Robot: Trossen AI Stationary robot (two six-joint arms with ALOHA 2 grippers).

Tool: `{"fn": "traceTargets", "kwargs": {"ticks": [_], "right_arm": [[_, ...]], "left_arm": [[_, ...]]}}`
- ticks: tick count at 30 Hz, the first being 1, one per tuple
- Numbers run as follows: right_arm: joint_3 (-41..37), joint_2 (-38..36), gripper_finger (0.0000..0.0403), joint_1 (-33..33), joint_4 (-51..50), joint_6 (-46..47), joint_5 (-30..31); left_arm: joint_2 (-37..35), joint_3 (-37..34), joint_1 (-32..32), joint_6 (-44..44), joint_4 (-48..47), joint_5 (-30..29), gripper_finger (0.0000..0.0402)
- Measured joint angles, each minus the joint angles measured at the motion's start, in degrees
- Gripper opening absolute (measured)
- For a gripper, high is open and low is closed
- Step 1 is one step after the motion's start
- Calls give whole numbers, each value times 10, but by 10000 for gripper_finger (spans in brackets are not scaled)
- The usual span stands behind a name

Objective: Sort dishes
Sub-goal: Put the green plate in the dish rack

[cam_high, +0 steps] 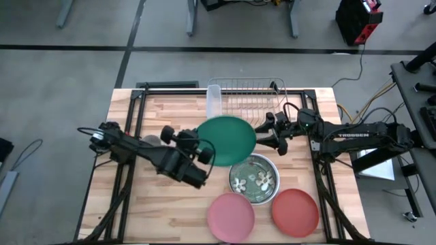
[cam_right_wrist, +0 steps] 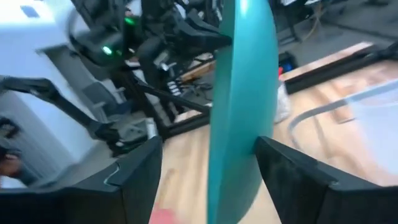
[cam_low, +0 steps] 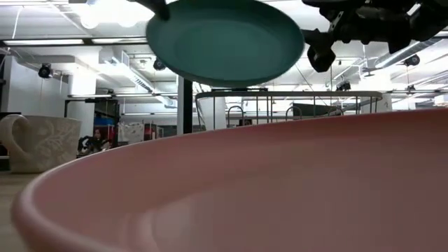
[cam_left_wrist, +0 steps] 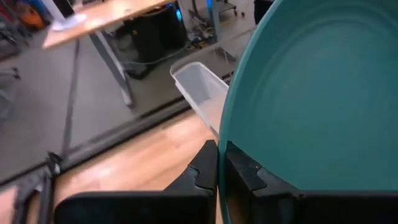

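Your left gripper point(cam_high: 204, 154) holds the large teal plate point(cam_high: 227, 140) aloft, fingers clamped on its rim; your right gripper point(cam_high: 267, 134) straddles the opposite edge, fingers apart; the pink plate point(cam_high: 231, 216), orange-red plate point(cam_high: 295, 211) and flowered plate point(cam_high: 254, 179) await sorting on the desk point(cam_high: 157, 211).
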Motion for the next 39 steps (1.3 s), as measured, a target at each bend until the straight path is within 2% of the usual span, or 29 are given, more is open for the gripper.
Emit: {"fn": "traceTargets", "kwargs": {"ticks": [6,12,16,19,20,24,28,31,35,39], "right_arm": [[0,2,239,0,2,-59,46],[0,2,201,0,1,-112,56],[0,-12,121,-2,-1,-152,69],[0,-28,36,-3,-17,-192,100],[0,-34,25,-4,-22,-212,104],[0,-59,23,-4,-31,-299,87],[0,-72,23,-2,-36,-341,51],[0,-80,23,-2,-23,-346,19],[2,-83,23,1,-16,-348,27],[2,-79,23,0,-14,-357,42]], "left_arm": [[41,90,9,75,8,-57,0],[77,183,9,136,6,-71,2],[104,246,7,169,12,-69,28],[125,293,2,194,18,-51,66],[133,309,1,204,20,-41,80],[153,359,0,284,48,18,141],[155,340,2,359,140,49,187],[161,339,5,380,161,40,208],[170,338,5,397,175,18,205],[180,338,6,403,180,-9,159]]}}
